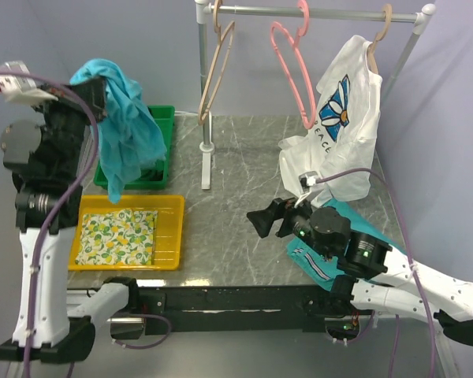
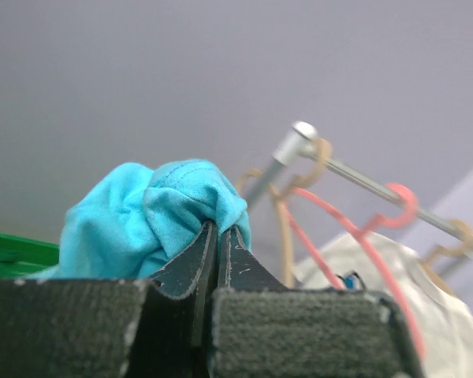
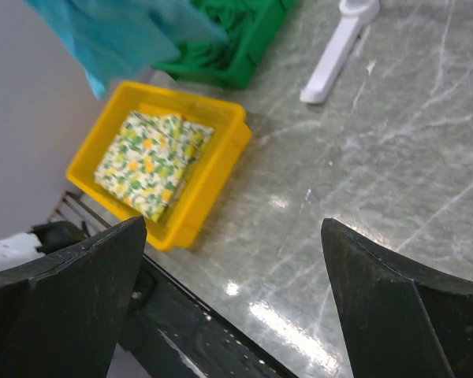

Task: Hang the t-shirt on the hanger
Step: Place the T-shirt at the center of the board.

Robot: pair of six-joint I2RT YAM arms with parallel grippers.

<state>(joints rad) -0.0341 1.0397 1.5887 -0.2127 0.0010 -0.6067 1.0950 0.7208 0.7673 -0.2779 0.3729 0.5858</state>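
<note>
The turquoise t-shirt (image 1: 128, 130) hangs bunched in the air above the green bin, and my left gripper (image 1: 97, 88) is shut on its top. In the left wrist view the jaws (image 2: 218, 230) are pressed together on a fold of the t-shirt (image 2: 142, 220). The pink hanger (image 1: 293, 75) hangs bare from the rack rail at the back and also shows in the left wrist view (image 2: 355, 236). My right gripper (image 1: 262, 220) stands open well above the table's middle, with only bare marble between its fingers (image 3: 232, 227).
A green bin (image 1: 164, 118) sits under the t-shirt. A yellow tray (image 1: 172, 232) holds a folded lemon-print cloth (image 1: 118, 236). On the rail (image 1: 331, 12) hang a beige hanger (image 1: 217, 75) and a white flower-print shirt (image 1: 343, 134). A teal garment (image 1: 315, 264) lies under the right arm.
</note>
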